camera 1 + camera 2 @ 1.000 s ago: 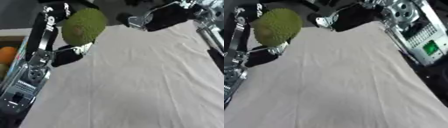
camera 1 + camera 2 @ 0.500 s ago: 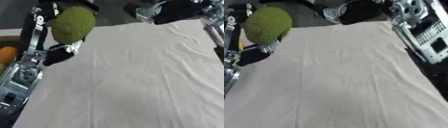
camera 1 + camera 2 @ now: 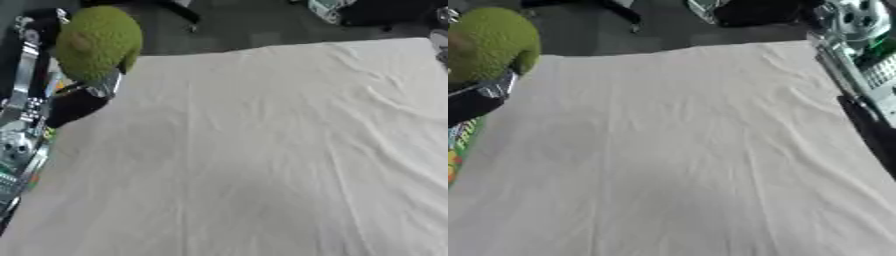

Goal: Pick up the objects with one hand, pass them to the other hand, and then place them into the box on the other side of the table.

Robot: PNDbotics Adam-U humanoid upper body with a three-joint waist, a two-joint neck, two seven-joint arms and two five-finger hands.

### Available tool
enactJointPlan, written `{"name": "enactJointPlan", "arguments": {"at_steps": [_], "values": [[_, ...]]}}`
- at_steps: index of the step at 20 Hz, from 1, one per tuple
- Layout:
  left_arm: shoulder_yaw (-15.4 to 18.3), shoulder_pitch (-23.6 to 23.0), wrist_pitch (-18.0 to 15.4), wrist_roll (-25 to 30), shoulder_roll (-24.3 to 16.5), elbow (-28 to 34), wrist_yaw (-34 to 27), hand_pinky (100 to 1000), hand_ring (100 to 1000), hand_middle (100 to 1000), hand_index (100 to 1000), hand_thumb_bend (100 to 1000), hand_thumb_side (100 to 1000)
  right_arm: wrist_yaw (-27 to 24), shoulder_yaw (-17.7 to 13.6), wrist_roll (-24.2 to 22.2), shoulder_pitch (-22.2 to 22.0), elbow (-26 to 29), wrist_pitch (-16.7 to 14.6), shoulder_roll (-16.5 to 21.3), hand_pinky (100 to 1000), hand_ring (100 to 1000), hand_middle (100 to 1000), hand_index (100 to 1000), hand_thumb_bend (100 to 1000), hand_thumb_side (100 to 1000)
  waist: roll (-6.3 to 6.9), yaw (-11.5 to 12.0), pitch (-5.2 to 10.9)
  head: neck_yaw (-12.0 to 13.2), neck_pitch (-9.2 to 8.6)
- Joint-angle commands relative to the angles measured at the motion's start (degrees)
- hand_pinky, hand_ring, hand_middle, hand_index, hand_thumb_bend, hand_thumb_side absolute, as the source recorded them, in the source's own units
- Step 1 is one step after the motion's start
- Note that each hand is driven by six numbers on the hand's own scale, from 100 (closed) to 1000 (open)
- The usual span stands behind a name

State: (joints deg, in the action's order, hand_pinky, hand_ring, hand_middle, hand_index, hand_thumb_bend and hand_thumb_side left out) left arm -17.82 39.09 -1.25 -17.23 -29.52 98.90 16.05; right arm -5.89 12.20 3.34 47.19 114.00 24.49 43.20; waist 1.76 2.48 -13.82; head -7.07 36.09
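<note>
Soft even light, overall motion blur, white cloth (image 3: 262,150) faintly shadowed in its creases, dim floor beyond

I see a matt, off-white cloth (image 3: 262,150) over the worktop, soft-looking and creased with long folds. The green fruit (image 3: 98,42) at the upper left looks rough and bumpy, dull rather than shiny. My left hand (image 3: 74,102) below it looks like matt black plastic with bright silver metal at the joint. My right arm (image 3: 859,30) shows shiny metal and dark casing.
</note>
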Motion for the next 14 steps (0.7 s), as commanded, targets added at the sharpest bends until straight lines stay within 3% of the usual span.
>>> {"name": "enactJointPlan", "arguments": {"at_steps": [1, 10, 14], "values": [[2.0, 0.3, 1.3, 0.0, -3.8, 1.8, -2.3, 497, 583, 434, 471, 266, 162, -0.4, -2.1, 2.5, -0.2, 0.6, 0.5, 2.2, 668, 644, 536, 681, 340, 148, 0.06, 0.1, 1.56, 0.7, -0.03], [4.8, -1.1, 4.1, 2.5, -10.3, 1.1, -5.2, 503, 582, 436, 472, 291, 146, -1.2, -3.4, 8.5, -2.5, 0.6, 4.1, 3.0, 659, 639, 532, 680, 337, 159, 0.31, 0.3, 1.45, 3.3, 0.83], [6.0, -1.8, 5.3, 2.9, -12.6, -0.2, -5.4, 503, 582, 435, 472, 297, 145, -1.6, -3.6, 9.8, -2.9, 0.6, 4.7, 3.2, 657, 638, 531, 680, 337, 160, 0.41, 0.3, 1.40, 5.5, 1.16]]}}
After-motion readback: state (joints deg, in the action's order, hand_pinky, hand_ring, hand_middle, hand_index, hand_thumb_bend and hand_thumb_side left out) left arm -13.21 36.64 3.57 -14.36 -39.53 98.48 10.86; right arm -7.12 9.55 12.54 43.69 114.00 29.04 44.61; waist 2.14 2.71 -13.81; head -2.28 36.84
